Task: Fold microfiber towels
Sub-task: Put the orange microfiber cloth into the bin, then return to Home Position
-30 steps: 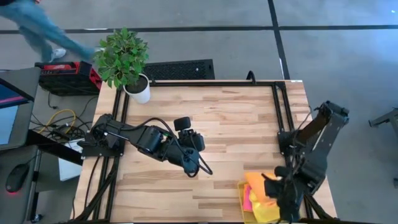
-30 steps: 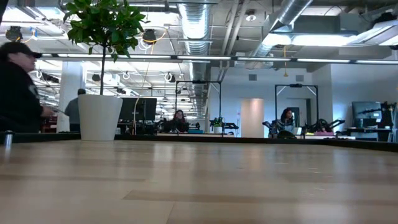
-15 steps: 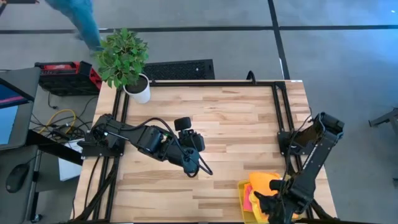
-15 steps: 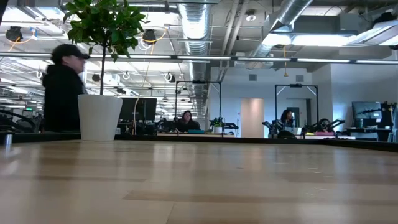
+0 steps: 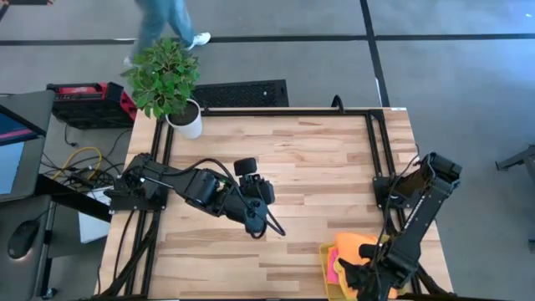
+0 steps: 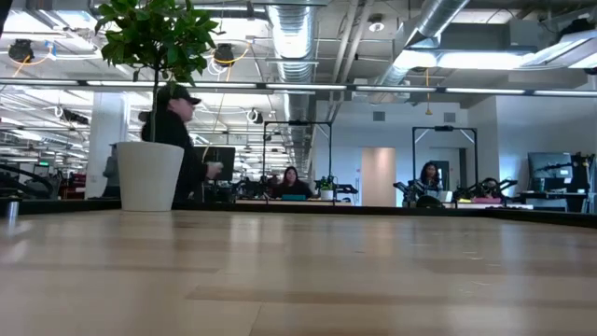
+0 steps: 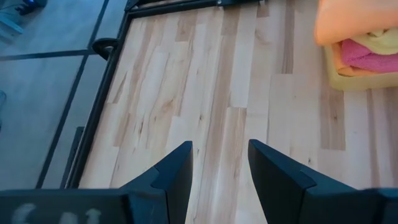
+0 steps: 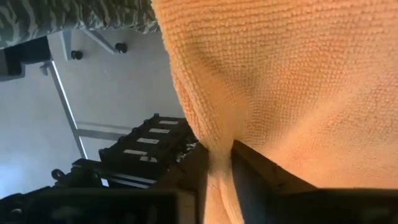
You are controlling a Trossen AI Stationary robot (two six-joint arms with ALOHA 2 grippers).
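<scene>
My right gripper [image 5: 365,278] pinches a fold of the orange towel [image 5: 354,247] between its fingers [image 8: 258,177] over the yellow tray [image 5: 325,269], arm bent down steeply, while my left gripper [image 5: 253,224], fingers spread, rests well apart from that tray.

open-plan robotics lab — exposed ducts [image 6: 291,37], distant workstations [image 6: 448,191]
</scene>
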